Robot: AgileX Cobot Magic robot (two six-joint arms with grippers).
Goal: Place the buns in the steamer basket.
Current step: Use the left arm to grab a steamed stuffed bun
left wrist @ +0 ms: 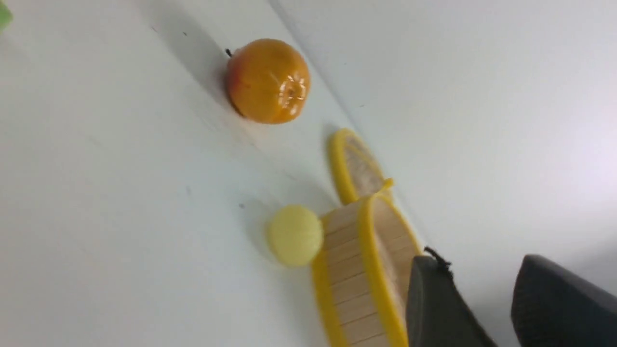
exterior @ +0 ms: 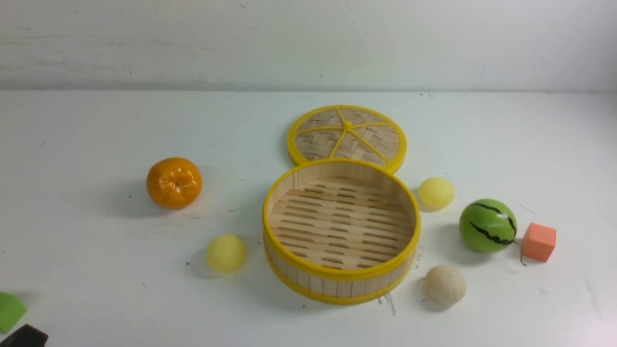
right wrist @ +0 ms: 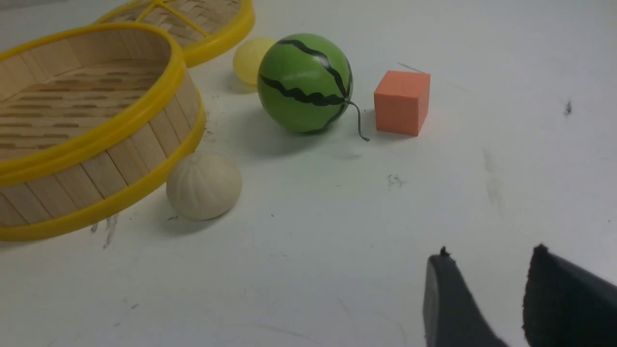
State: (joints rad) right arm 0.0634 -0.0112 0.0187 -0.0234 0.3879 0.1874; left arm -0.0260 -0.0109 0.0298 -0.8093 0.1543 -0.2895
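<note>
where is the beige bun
Front view: the beige bun sits on the robot's right, just beside the steamer basket, nearer the camera than the watermelon ball.

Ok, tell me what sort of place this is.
Likely a robot test bench, not a kitchen: a scuffed white table against a bare wall, with toy props like the watermelon ball and orange cube.

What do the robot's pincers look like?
The left gripper and right gripper each show two matte, dark grey-black fingers tapering to narrow tips, with a tiny frayed tuft on one tip. No cables, markings or arm bodies are visible.
</note>
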